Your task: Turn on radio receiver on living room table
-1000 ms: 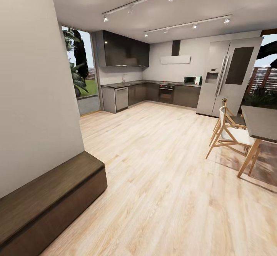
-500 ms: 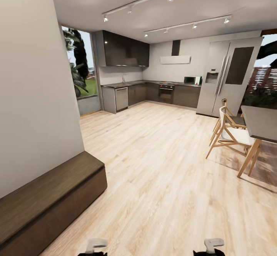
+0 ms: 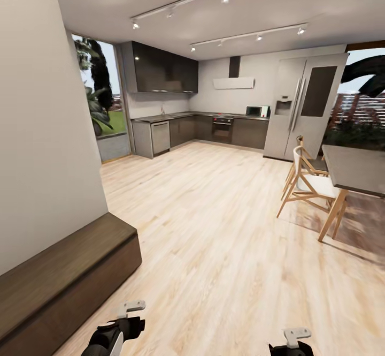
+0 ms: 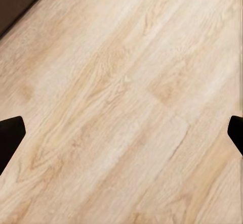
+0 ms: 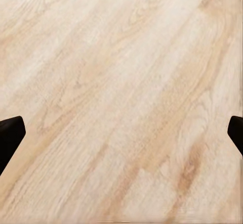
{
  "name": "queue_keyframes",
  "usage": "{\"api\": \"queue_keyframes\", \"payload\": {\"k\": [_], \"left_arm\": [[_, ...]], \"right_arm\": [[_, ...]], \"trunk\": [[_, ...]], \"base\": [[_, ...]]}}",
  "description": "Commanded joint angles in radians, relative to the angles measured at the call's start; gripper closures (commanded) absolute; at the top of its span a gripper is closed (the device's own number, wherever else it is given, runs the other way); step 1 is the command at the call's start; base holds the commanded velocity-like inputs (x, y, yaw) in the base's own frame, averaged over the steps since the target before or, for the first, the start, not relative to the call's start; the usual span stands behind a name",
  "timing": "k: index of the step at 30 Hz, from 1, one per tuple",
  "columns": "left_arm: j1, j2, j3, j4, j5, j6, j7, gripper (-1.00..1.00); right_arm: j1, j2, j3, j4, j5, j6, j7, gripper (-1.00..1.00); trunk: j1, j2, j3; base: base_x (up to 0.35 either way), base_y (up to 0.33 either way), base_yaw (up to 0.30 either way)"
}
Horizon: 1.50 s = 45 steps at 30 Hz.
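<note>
Since half a second ago the head camera has swung, sliding the whole scene leftward, and the left gripper (image 3: 115, 332) has risen higher into frame; the right gripper (image 3: 291, 345) peeks at the bottom edge. Both hang over pale, grained wood floor (image 3: 214, 227), fingers (image 4: 10, 135) spread wide, holding nothing. A dark wooden bench (image 3: 64, 275) hugs the left wall; a dark-topped dining table (image 3: 355, 168) and wooden chairs (image 3: 307, 182) stand right, with broad floor between. Glossy dark kitchen cabinets (image 3: 160, 69) and a steel fridge (image 3: 299, 104) line the far wall.
</note>
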Motion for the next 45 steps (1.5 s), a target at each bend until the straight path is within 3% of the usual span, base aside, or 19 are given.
{"api": "queue_keyframes", "payload": {"k": [1,45], "left_arm": [[0.0,0.0,0.0,0.0,0.0,0.0,0.0,-1.0],[0.0,-0.002,-0.007,0.002,-0.002,-0.014,0.0,-1.0]], "right_arm": [[0.0,0.0,0.0,0.0,0.0,0.0,0.0,-1.0],[0.0,0.0,0.003,0.003,0.002,0.0,0.004,-1.0]], "trunk": [[0.0,0.0,0.0],[0.0,0.0,0.0]], "base": [[0.0,0.0,-0.273],[0.0,0.0,-0.279]]}}
